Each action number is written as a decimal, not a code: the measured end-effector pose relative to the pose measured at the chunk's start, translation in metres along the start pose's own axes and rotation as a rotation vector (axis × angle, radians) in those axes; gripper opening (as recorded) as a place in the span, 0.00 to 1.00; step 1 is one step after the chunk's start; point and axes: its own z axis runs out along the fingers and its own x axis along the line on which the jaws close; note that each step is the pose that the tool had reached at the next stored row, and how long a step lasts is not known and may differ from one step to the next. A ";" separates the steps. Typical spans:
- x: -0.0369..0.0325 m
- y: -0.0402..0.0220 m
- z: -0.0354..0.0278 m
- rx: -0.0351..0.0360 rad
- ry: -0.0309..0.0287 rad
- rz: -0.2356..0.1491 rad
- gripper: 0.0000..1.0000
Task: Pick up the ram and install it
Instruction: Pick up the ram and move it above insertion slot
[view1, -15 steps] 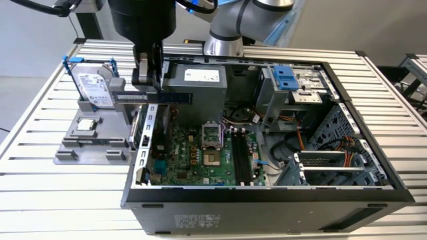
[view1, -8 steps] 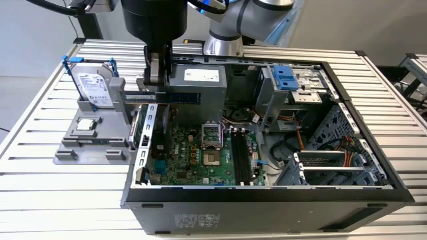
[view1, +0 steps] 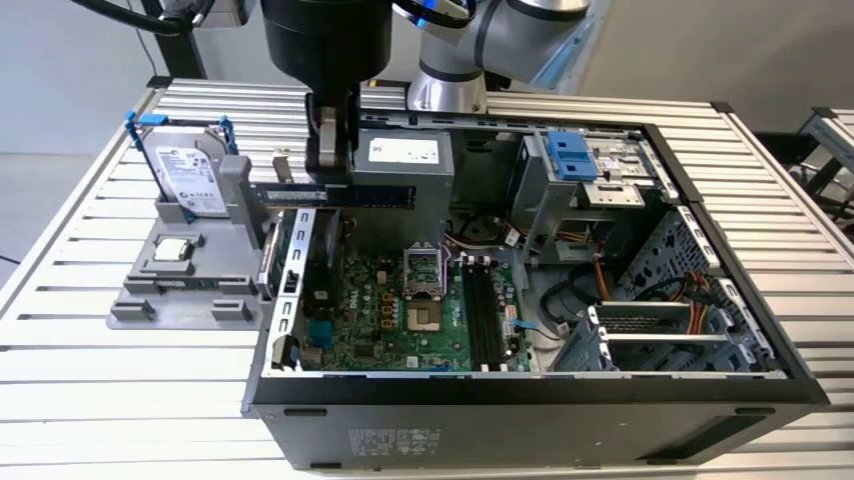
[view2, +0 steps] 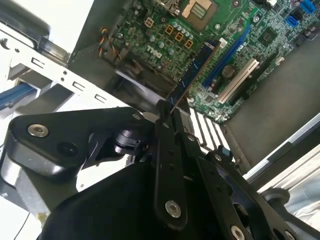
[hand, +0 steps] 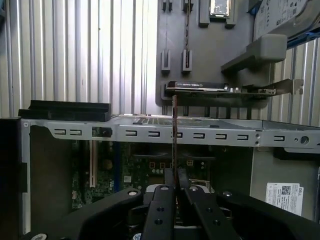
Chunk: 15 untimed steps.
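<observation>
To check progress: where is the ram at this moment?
In the exterior view the ram is clamped in the tool, above the open computer case's edge toward the exterior view's left, close to the grey holder.

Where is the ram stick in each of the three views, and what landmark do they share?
Exterior view: the ram is level, over the open case.
Second wrist view: it slants over the motherboard.
First wrist view: edge-on, a thin upright line.
Shared landmark: the green motherboard.
</observation>
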 end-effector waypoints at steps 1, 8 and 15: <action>0.0000 -0.0011 0.0000 0.0019 0.0000 0.000 0.00; 0.0001 -0.0119 -0.0002 0.0048 0.0000 0.000 0.00; 0.0003 -0.0249 -0.0005 0.0047 0.0000 0.000 0.00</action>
